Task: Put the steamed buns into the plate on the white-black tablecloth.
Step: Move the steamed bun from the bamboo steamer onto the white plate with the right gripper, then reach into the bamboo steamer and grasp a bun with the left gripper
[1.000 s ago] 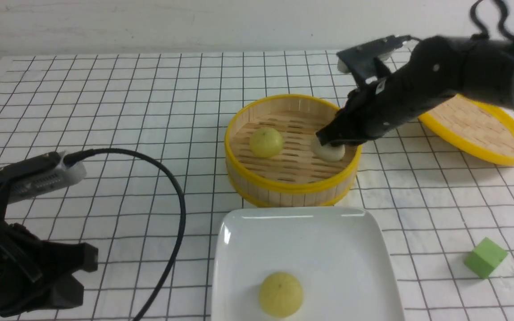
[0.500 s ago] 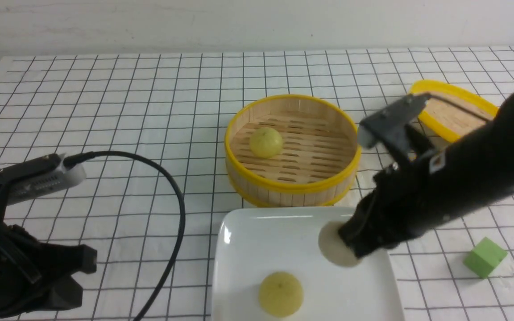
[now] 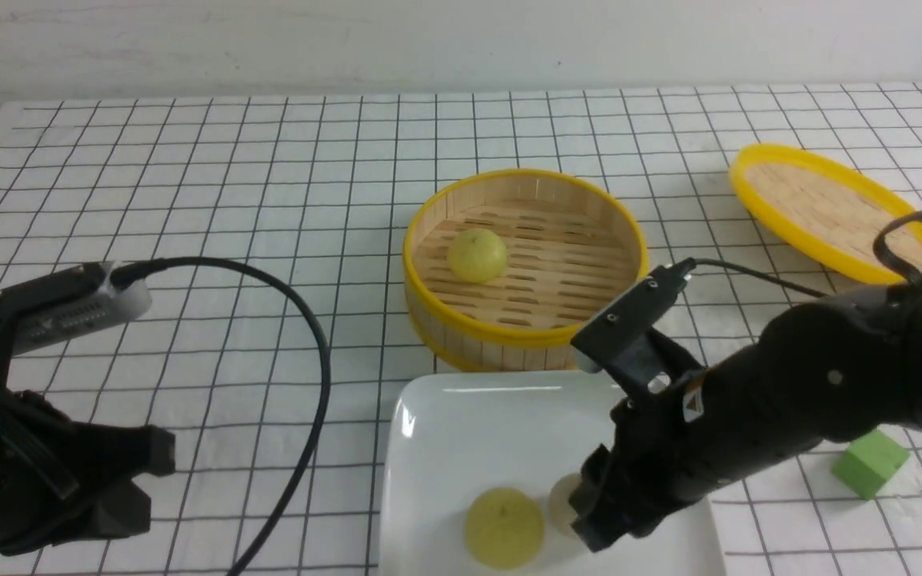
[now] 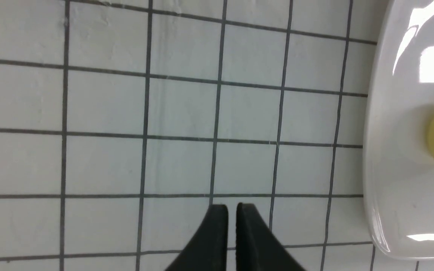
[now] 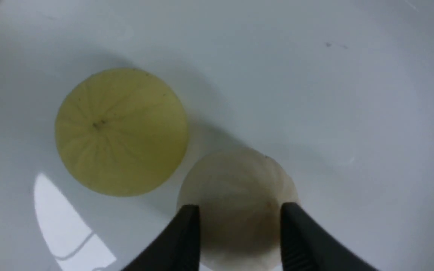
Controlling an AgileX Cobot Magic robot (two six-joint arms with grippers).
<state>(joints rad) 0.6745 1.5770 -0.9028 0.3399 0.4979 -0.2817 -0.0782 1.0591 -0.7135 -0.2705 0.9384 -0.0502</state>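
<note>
The white square plate (image 3: 445, 416) lies on the white-black tablecloth (image 3: 229, 184) at the front. One pale yellow bun (image 3: 503, 528) sits on it. My right gripper (image 3: 581, 520) is low over the plate, opening around the beige-white bun (image 3: 563, 502) right beside the yellow one. In the right wrist view its gripper (image 5: 239, 209) has a finger on each side of the beige bun (image 5: 236, 180), next to the yellow bun (image 5: 121, 131). The second yellow bun (image 3: 477, 254) lies in the bamboo steamer (image 3: 525, 336). My left gripper (image 4: 232, 207) is shut and empty over the cloth, left of the plate (image 4: 390, 169).
The yellow-rimmed woven lid (image 3: 829, 212) lies at the back right. A small green cube (image 3: 869, 462) sits right of the plate, close to my right arm. A black cable (image 3: 317, 360) loops over the cloth from my left arm.
My right gripper lifted the beige-white bun out of the steamer, carried it towards the front over the plate, and lowered it beside the yellow bun. The left arm barely moved.
</note>
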